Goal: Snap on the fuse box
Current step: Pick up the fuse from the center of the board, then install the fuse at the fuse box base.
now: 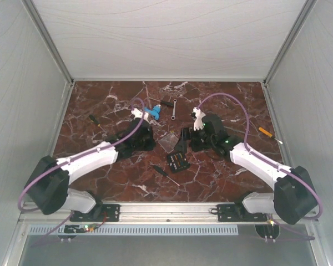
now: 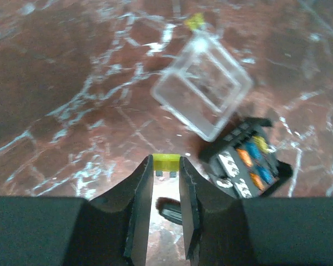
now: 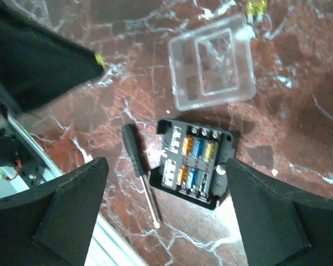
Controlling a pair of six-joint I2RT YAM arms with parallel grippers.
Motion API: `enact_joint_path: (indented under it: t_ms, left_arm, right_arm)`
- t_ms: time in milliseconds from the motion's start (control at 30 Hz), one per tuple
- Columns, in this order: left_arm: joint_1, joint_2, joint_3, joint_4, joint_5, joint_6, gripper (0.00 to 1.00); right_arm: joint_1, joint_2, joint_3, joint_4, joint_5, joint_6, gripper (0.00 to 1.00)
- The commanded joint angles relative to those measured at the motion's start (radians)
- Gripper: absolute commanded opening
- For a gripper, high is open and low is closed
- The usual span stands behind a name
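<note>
Gripping fuse [image 2: 166, 162] — left end effector [image 2: 166, 168], unseen overhead

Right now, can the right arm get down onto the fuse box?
Probably yes. The right gripper hangs open over the fuse box with nothing between; the screwdriver lies just beside the box, the clear lid apart beyond it.

Left gripper [image 2: 165, 166], jaws nipping a probable yellow fuse [image 2: 166, 161], clear lid [image 2: 202, 83] beyond, fuse box [image 2: 247, 163] right

Black square plastic fuse box [image 3: 192, 163]: orange, blue and yellow fuses. Square plastic lid [image 3: 211, 61]: clear. Marble tabletop [image 3: 299, 111]: dark red, white-veined. My black left gripper [image 2: 166, 169] holds a small yellow fuse [image 2: 166, 161].
</note>
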Motion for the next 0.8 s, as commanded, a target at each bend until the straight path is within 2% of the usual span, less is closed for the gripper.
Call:
enact_joint_path:
  t_ms: [0, 200, 500, 767]
  left_arm:
    - [-0.111, -0.097, -0.042, 0.225, -0.066, 0.166, 0.23]
    - [-0.224, -0.161, -0.105, 0.338, -0.146, 0.293, 0.23]
    - [-0.304, -0.201, -0.148, 0.423, -0.176, 0.365, 0.22]
    - [-0.341, -0.207, -0.157, 0.474, -0.151, 0.370, 0.22]
  right_arm:
    - [-0.004, 0.042, 0.100, 0.014, -0.079, 0.031, 0.83]
    - [-0.004, 0.118, 0.213, -0.080, -0.180, 0.047, 0.71]
    - [-0.005, 0.192, 0.300, -0.196, -0.276, 0.030, 0.57]
    - [-0.023, 0.203, 0.285, -0.149, -0.328, 0.067, 0.49]
